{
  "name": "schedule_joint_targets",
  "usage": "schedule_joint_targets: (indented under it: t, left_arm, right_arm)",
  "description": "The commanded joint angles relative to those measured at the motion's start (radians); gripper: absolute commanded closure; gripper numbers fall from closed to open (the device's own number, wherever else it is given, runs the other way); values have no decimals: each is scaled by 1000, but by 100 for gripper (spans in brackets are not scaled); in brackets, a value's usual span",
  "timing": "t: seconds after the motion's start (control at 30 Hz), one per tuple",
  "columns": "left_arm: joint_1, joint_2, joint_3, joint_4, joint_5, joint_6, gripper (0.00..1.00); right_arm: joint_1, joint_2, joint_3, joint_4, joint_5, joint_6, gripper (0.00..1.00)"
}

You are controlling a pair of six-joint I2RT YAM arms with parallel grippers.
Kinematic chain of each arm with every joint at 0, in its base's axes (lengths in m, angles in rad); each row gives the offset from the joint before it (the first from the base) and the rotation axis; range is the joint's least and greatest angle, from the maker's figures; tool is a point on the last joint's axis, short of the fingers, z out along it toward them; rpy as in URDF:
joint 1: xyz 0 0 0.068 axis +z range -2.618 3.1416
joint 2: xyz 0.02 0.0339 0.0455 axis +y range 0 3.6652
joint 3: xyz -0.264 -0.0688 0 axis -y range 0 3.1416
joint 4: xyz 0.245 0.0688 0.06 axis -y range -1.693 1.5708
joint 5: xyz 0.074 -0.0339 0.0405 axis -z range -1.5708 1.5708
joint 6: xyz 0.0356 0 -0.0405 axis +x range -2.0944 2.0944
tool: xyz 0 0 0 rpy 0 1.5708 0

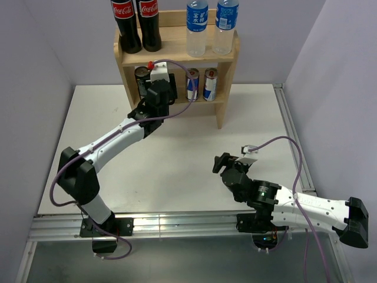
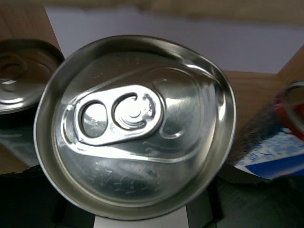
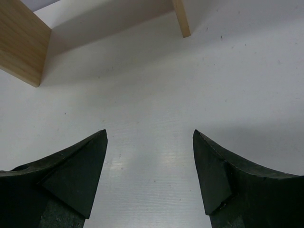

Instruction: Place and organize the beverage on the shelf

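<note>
Top view: the left arm (image 1: 112,141) is reaching into the lower tier of the shelf (image 1: 174,44). The left gripper (image 1: 158,88) is sitting between a dark can (image 1: 140,75) at the left end and the blue cans (image 1: 192,84) to the right. Its grip is hidden here. On the top tier, cola bottles (image 1: 125,23) are standing left and water bottles (image 1: 197,26) right, all inside the rim. The right gripper (image 1: 227,164) is lying low at near right, well apart from the shelf, with open table (image 1: 177,153) around it.

Left wrist: the top of a can (image 2: 135,128) is filling the frame, and the claw is clamping it. The dark can's lid is sitting just left and a blue can close right, with narrow gaps on both sides. Only this view is showing the held can.

Right wrist: the fingers (image 3: 76,175) are standing apart with nothing between them and bare table below. The shelf side panel is showing at far left.
</note>
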Motion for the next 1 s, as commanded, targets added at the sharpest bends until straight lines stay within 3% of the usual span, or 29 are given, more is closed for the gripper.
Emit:
schedule_joint_targets:
  t: [0.0, 0.4, 0.5, 0.53, 0.6, 0.63, 0.73, 0.97]
  left_arm:
    - [26, 26, 75, 36, 64, 21, 100]
    - [38, 85, 103, 37, 59, 7, 96]
    - [40, 85, 92, 40, 50, 8, 84]
    - [40, 83, 89, 41, 50, 10, 70]
    - [38, 80, 77, 47, 49, 11, 55]
    - [38, 79, 73, 50, 44, 13, 42]
    - [38, 74, 60, 56, 38, 13, 28]
    - [38, 71, 34, 70, 13, 20, 19]
  right_arm:
    - [-5, -22, -13, 5, 46, 14, 20]
    - [-8, -13, -11, 0, 50, 19, 20]
    - [-8, -10, -10, 0, 49, 19, 20]
    - [-7, -7, -10, 0, 49, 19, 20]
    - [-7, -6, -8, 0, 50, 21, 19]
    - [-7, -6, -8, -1, 49, 21, 19]
    - [-7, -7, -8, 0, 50, 21, 19]
    - [-8, -4, -8, 0, 47, 19, 19]
